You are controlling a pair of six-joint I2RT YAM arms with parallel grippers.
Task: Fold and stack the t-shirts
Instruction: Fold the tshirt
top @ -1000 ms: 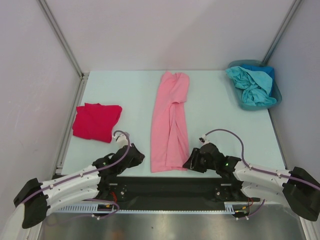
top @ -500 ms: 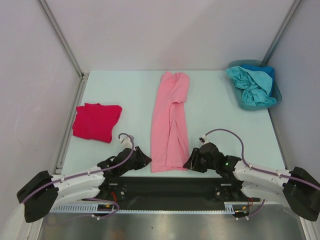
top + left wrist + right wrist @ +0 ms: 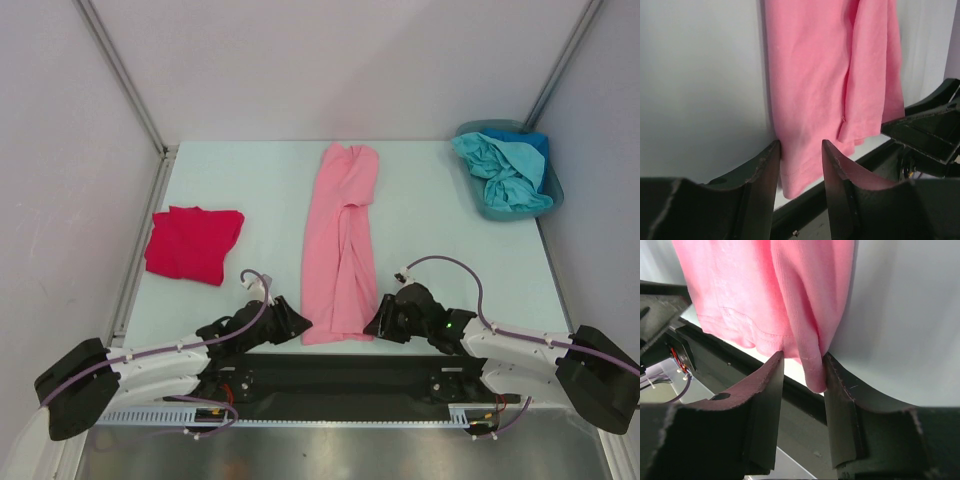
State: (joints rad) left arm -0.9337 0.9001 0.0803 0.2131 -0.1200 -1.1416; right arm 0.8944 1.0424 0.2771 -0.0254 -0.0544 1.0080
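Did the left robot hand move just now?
Yes. The left gripper slid to the right, away from the red shirt and up to the near left corner of the pink shirt, which lies where it did.

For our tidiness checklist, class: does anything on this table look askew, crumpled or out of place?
The pink shirt lies folded lengthwise but unevenly, its right layer rumpled. The teal and blue shirts sit crumpled in the bin.

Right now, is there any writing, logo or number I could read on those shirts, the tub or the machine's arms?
None can be read.
The pink shirt, red shirt and teal and blue shirts are plain cloth.
The tub, left arm and right arm show no legible mark.
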